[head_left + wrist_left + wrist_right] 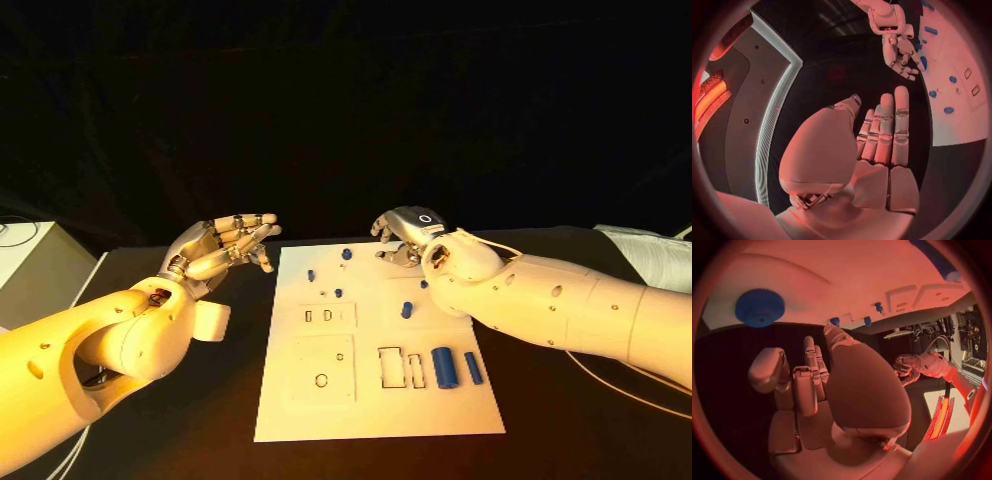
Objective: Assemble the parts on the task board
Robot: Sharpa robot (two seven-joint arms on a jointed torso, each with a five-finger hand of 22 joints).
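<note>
The white task board [378,400] lies in the middle of the black table. Two blue cylinders [446,367] lie side by side near its right edge, and several small blue parts [407,310] are scattered over its far half. My right hand [408,235] is low at the board's far edge with its fingers [901,55] hanging apart and holding nothing. A blue toothed wheel [759,307] lies on the board near that hand. My left hand [224,245] is raised beside the board's far left corner, its fingers [886,130] straight and side by side, with nothing in it.
The board has round recesses [325,370] on its near left and slots [401,367] beside the cylinders. A white box [29,265] stands at the table's left edge. White cable [649,250] lies at the far right.
</note>
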